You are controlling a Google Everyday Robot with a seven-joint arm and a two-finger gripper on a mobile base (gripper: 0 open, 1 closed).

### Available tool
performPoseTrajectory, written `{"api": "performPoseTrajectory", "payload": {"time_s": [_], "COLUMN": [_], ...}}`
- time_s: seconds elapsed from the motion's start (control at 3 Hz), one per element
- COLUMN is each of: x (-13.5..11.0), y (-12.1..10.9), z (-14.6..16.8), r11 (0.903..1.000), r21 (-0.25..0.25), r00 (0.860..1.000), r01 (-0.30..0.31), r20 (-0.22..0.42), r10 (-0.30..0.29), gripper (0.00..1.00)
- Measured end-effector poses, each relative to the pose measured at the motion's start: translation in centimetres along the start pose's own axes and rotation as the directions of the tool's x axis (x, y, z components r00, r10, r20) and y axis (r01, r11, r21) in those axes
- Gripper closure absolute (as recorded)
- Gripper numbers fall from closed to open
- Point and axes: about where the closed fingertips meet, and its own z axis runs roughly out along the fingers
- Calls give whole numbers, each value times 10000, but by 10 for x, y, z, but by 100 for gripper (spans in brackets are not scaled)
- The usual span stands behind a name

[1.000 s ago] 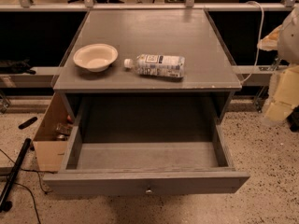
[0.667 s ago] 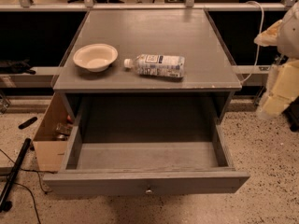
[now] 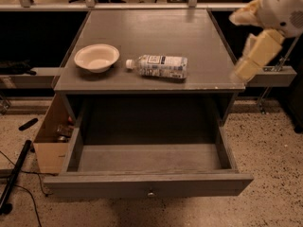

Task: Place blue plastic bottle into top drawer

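Observation:
The blue plastic bottle lies on its side on the grey table top, white cap pointing left toward the cream bowl. The top drawer is pulled wide open below the table top, with nothing in it, and its small metal knob faces me. My gripper hangs at the right edge of the table, in the air, right of the bottle and apart from it, and it holds nothing that I can see.
A tan cardboard box with small items stands on the floor left of the drawer. A black pole and cables lie at the far left. Metal rails run behind and beside the table.
My arm has moved up and to the left, closer to the table's right edge. The bottle, bowl and drawer have not moved.

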Motion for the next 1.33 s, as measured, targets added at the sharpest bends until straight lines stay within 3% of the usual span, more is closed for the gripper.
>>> {"api": "performPoseTrajectory", "payload": {"time_s": [0.33,0.67,1.33], "x": [-31,-49,-45], "y": [-39,-69,-62], "z": [13,39,50], "r11": [9999,9989,9975], "r21": [33,-59,-38], "r00": [9906,9790,9741], "r01": [138,-465,-708], "r20": [1360,1982,2152], "r10": [-141,467,700], "gripper": [0,0,0]}}
